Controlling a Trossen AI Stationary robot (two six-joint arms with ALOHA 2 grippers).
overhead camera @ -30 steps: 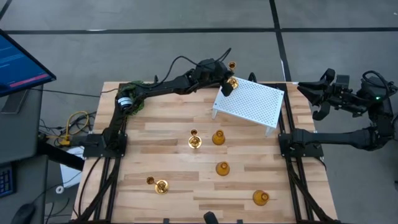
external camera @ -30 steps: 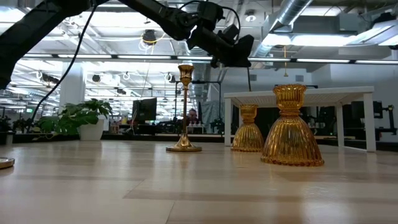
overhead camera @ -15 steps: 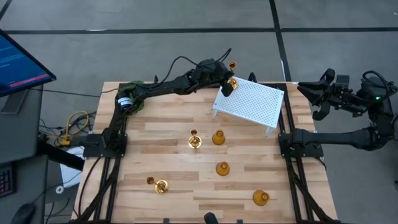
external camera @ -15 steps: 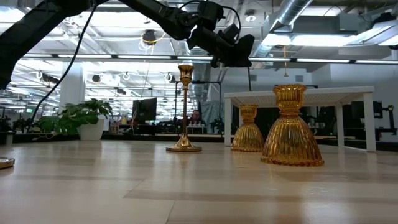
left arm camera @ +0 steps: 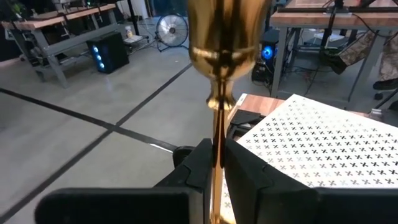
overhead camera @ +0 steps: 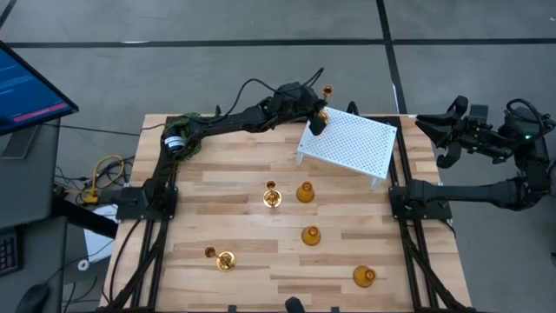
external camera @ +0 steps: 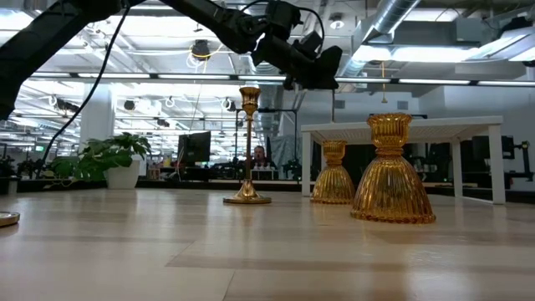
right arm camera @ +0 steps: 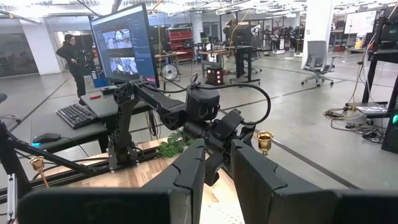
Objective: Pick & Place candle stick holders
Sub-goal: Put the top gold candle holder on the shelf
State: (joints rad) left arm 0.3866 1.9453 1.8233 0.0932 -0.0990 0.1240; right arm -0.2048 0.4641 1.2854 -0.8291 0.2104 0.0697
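i have my left hand (overhead camera: 318,115) pinched tight on the thin stem of one tall brass candle stick holder (overhead camera: 326,90), holding it upright at the far corner of the white perforated stand (overhead camera: 349,143). this is the placing step, letting go comes next: the round base is already down at the stand's top, and i judge i must let go, keeping the stem plumb. my right hand (overhead camera: 437,132) waits off the desk's (overhead camera: 243,191) right edge, fingers narrow, holding nothing. five other holders (overhead camera: 305,192) stand on the desk
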